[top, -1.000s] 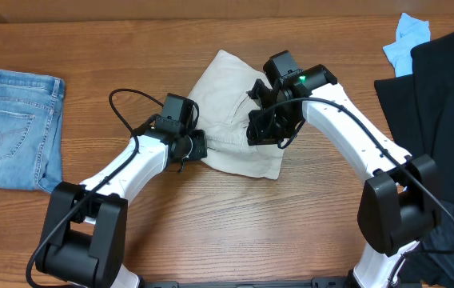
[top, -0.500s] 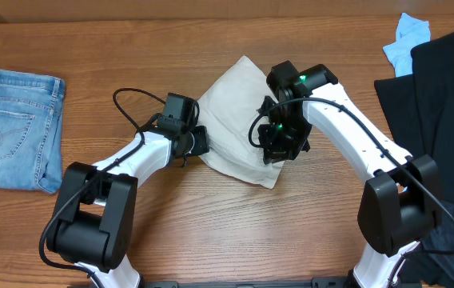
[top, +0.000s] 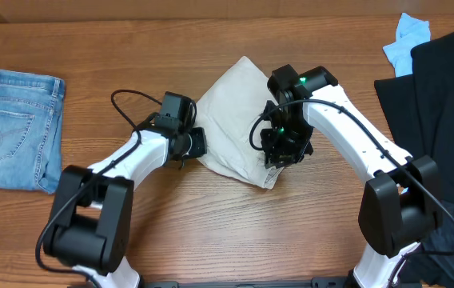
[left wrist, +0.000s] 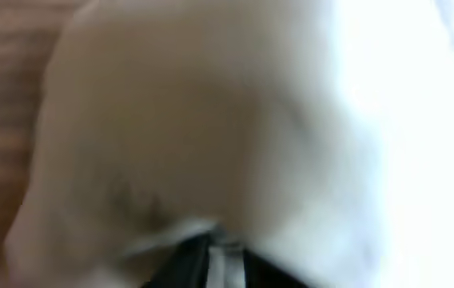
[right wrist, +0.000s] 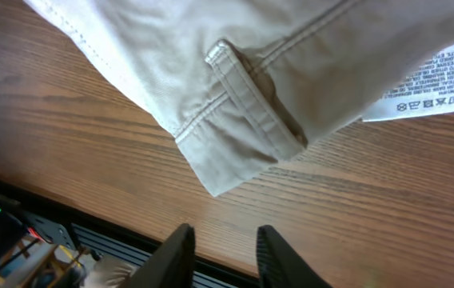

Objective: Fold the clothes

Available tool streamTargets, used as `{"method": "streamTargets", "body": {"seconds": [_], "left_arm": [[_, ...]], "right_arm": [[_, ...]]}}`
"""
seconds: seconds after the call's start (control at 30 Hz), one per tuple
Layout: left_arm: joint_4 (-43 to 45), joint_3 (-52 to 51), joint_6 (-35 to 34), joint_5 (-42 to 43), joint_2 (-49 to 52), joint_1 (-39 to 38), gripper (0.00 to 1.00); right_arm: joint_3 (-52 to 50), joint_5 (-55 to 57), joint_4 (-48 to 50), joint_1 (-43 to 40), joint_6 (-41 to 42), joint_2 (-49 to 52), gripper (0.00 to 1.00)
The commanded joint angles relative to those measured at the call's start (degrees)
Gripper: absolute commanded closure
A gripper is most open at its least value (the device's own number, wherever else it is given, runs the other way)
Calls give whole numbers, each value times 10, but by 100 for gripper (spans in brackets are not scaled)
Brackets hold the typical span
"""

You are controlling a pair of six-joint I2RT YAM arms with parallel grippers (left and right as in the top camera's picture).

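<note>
Shorts point(top: 228, 120) lie on the surface point(top: 211, 232) just beyond our right jaws, spread and empty; our left jaws' state we cannot tell.

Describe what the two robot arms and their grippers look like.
The left arm and right arm both have smooth white link shells, chunky black joints and black bases. A thin black cable loops off the left arm, and another runs along the right. The left gripper and right gripper are black. A small green light glows near the right wrist.
</note>
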Motion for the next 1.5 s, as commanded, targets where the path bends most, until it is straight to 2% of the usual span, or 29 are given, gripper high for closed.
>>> {"method": "streamTargets", "body": {"seconds": [0.0, 0.1, 0.13, 0.23, 0.33, 0.47, 0.57, 0.73, 0.83, 0.93, 1.03, 1.17, 1.23, 1.27, 1.4, 1.47], "left_arm": [[-30, -3, -2, -35, -97, 7, 74], [-38, -3, -9, -52, -171, 7, 72], [-29, -3, -32, -50, -193, 6, 67], [14, -4, -58, -27, -202, 2, 64], [61, -4, -57, -27, -174, -15, 63], [94, -3, -43, -20, -101, -29, 66], [104, -3, -26, 10, -42, -28, 66], [88, -3, -1, 12, 15, -28, 65], [59, -3, 9, -8, 34, -28, 62], [14, -3, 11, -50, 40, -25, 65], [9, -3, 11, -56, 40, -16, 63], [-21, 2, 9, 7, 26, 13, 63], [-84, 14, 8, 59, 3, 34, 63], [-100, 16, 7, 67, -5, 38, 60], [-162, 17, 7, 69, -36, 49, 30], [-180, 17, 7, 77, -36, 49, 27]], "right_arm": [[-3, 9, 2, 0, -12, -23, 68], [-3, 24, 8, 0, -12, -23, 68], [-3, 24, 13, 0, -12, -23, 67], [-3, 24, 21, 0, -12, -23, 67], [-3, 24, 41, 0, -11, -23, 67], [-3, 93, 112, 0, 66, -23, 67], [-3, 143, 156, -6, 94, -23, 65], [-3, 165, 235, -43, 90, -23, 60], [-3, 165, 274, -71, 55, -22, 60], [-3, 163, 294, -102, 16, -17, 59], [-3, 155, 300, -120, -16, -5, 59], [-3, 135, 322, -130, -77, 35, 56], [-3, 135, 355, -130, -104, 63, 55], [-3, 136, 370, -130, -106, 71, 55], [-3, 135, 425, -130, -106, 103, 53], [-3, 135, 441, -130, -106, 112, 53]]}}
